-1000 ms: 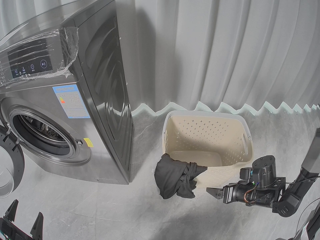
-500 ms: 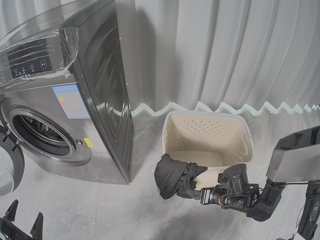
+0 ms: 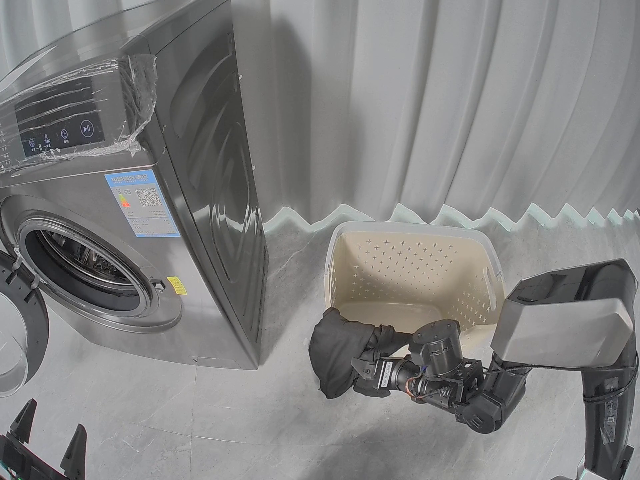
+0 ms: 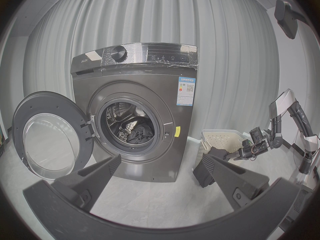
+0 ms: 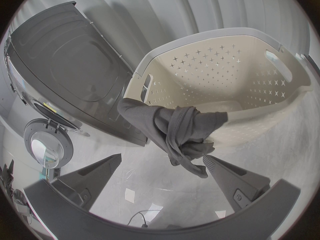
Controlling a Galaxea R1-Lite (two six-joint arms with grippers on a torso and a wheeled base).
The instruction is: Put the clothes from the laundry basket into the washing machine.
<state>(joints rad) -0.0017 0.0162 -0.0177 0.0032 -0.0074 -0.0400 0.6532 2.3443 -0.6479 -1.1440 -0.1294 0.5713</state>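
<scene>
You see the dark garment draped over the laundry basket rim, on the corner nearest the washing machine. Your right gripper, fingers apart, is right at the garment. Your left gripper waits spread, low before the machine.

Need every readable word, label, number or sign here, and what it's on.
Blue-and-white label on the grey front-loading washing machine: print too small to read.
Small yellow sticker beside its door opening: too small to read.
Film-covered control panel: icons, captions blurred.
Short maker's mark on its upper front: brand, left unquoted.
Cream perforated laundry basket, dark grey garment: no text.
</scene>
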